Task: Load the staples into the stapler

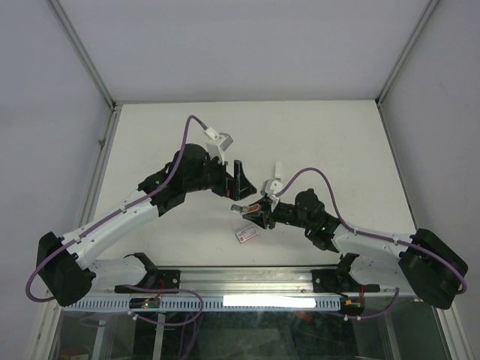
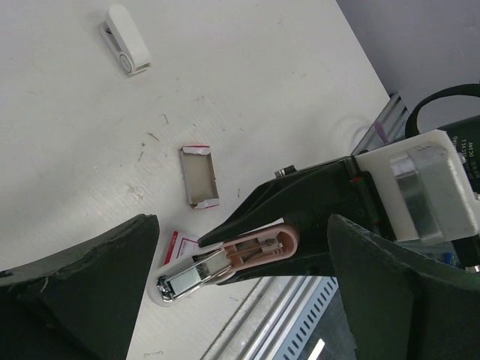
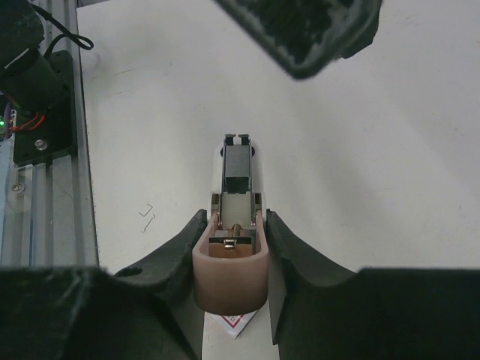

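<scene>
Clamping the stapler [image 3: 237, 184] at its rear, your right gripper [image 3: 234, 225] is presenting its open channel mid-frame for loading; your left gripper [image 2: 238, 229] is hanging wide, empty.

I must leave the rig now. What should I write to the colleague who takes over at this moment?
Left pincer: open, empty, near the stapler's front end.
Right pincer: shut on the stapler, gripping its pink rear above the red-and-white box.
Done: stapler is open, channel facing up. A grey metal piece sits at the channel's front; I cannot tell if it is the staples.
The grey-brown sleeve lies on the table nearby.
Left: check the staples are seated, then close the stapler.
</scene>
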You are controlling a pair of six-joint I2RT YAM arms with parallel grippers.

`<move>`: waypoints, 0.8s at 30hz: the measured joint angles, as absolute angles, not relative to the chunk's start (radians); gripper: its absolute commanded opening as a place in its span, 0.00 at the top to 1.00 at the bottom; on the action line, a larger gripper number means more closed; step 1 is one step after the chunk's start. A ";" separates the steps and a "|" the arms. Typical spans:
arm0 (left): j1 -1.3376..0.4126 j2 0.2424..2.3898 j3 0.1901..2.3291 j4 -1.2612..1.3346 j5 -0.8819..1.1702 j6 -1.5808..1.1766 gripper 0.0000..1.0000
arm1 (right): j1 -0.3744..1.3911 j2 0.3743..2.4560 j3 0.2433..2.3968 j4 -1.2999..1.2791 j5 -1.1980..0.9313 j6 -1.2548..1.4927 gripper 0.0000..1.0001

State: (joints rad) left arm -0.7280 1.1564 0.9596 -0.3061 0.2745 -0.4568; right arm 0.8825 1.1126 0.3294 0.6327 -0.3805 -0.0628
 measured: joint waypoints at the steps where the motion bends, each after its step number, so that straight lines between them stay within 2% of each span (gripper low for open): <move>1: -0.748 1.166 0.971 -0.313 0.262 -0.456 0.01 | 0.883 1.111 0.332 0.616 -0.382 -0.063 1.00; 13: -0.872 1.309 1.047 -0.417 0.142 -0.434 0.01 | 0.883 1.110 0.345 0.532 -0.381 -0.062 1.00; 24: -0.897 1.317 1.047 -0.424 0.177 -0.433 0.01 | 0.885 1.088 0.345 0.526 -0.384 -0.070 1.00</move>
